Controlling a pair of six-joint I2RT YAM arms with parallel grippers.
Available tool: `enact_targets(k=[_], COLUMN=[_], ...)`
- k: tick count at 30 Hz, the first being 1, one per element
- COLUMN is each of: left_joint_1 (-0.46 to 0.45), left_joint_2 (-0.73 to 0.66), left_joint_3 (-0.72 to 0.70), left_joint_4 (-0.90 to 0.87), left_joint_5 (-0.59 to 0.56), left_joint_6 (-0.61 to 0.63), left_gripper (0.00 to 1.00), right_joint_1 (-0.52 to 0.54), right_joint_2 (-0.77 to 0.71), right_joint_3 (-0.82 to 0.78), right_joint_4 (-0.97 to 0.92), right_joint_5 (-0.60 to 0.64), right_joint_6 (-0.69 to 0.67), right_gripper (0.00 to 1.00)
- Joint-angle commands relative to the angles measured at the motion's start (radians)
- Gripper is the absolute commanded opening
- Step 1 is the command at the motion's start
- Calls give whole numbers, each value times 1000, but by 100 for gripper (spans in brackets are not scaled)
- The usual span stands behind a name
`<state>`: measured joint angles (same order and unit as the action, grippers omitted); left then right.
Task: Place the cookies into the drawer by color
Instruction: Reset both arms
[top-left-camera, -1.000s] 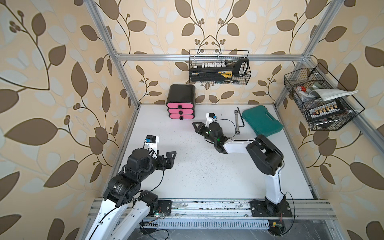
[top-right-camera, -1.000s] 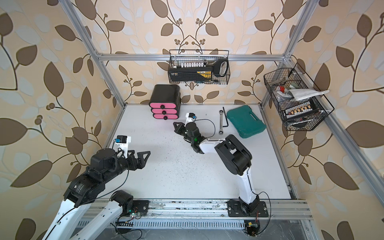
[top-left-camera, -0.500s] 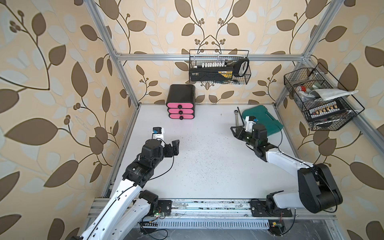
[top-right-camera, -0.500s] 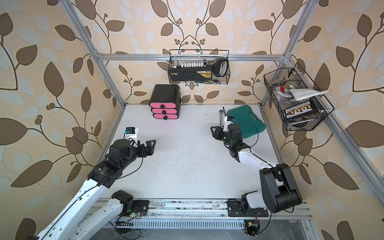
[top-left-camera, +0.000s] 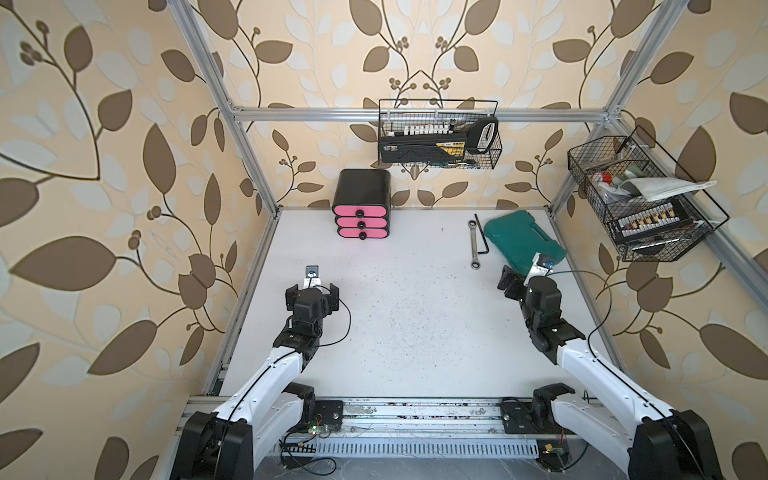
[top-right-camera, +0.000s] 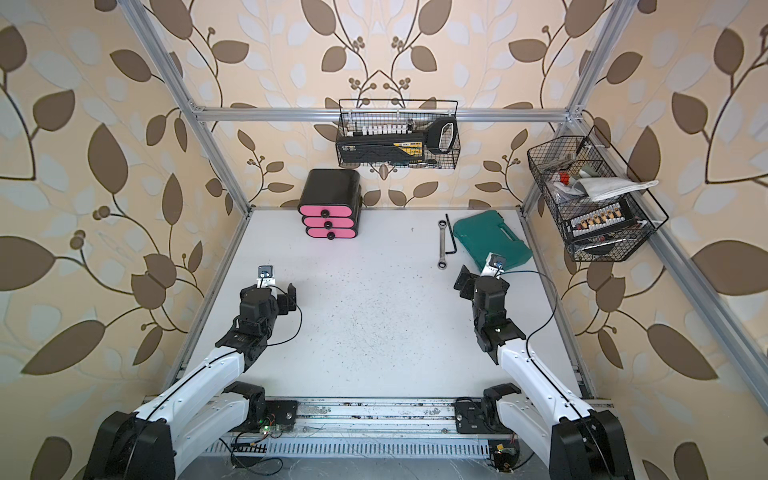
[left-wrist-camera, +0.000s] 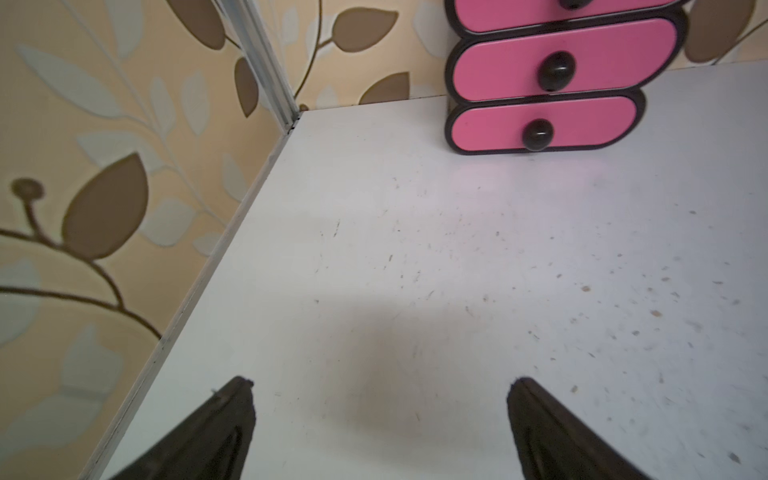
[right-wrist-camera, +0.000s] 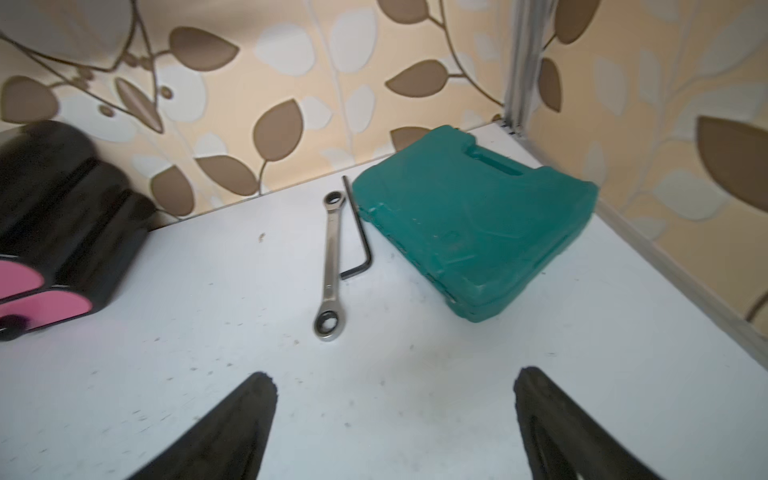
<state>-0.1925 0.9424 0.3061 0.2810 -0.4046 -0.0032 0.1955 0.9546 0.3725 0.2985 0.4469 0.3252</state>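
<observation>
Plainly the drawer stands upright, facing the left hand and right hand, both gaping empty.

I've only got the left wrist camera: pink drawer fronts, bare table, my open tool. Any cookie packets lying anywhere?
Observer: None show on the table in any view.
Operator: Is the top drawer front shut?
Observer: Yes, all three fronts of the drawer sit flush in both top views.
Operator: And the right tool?
Observer: The right tool stands open and empty, facing a teal case and a wrench.
</observation>
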Motion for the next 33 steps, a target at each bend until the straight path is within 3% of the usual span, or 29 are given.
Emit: enact_targets(k=[1, 8, 12, 14, 16, 17, 18, 20, 22, 25, 33], left_joint_1=[76, 195, 257, 287, 323, 345, 346, 344, 343, 341, 335], left_joint_2=[46, 223, 350, 425, 517, 543, 539, 555, 552, 547, 546], left_joint_3=[2, 5, 49, 56, 80, 95, 97, 95, 97, 91, 91], left_joint_4=[175, 314, 346, 416, 438, 427, 415, 430, 428, 434, 432], left_joint_5=[80, 206, 299, 377, 429, 466, 478, 492, 489, 489, 480], left_joint_6=[-2, -38, -67, -81, -104, -112, -105, -98, -96, -95, -92], left_gripper=[98, 98, 98, 98, 98, 98, 98, 98, 98, 98, 98], right_joint_1=[-8, -19, -38, -49, -85, -96, -91, -92, -94, -91, -95], right_joint_2=[19, 338, 519, 518, 527, 585, 611, 542, 592, 561, 578], right_joint_3=[-138, -152, -103, -60, -88, -104, -111, -76, -69, -46, -52], right_joint_4=[304, 639, 762, 644, 670, 781, 853, 662, 737, 635, 679], right_joint_5=[157, 183, 94, -10, -78, -99, -95, -96, -94, -94, -102], right_joint_6=[-161, -286, -331, -330, -299, -316, -335, -300, -323, -306, -314], right_gripper=[95, 98, 96, 90, 92, 93, 94, 96, 99, 99, 99])
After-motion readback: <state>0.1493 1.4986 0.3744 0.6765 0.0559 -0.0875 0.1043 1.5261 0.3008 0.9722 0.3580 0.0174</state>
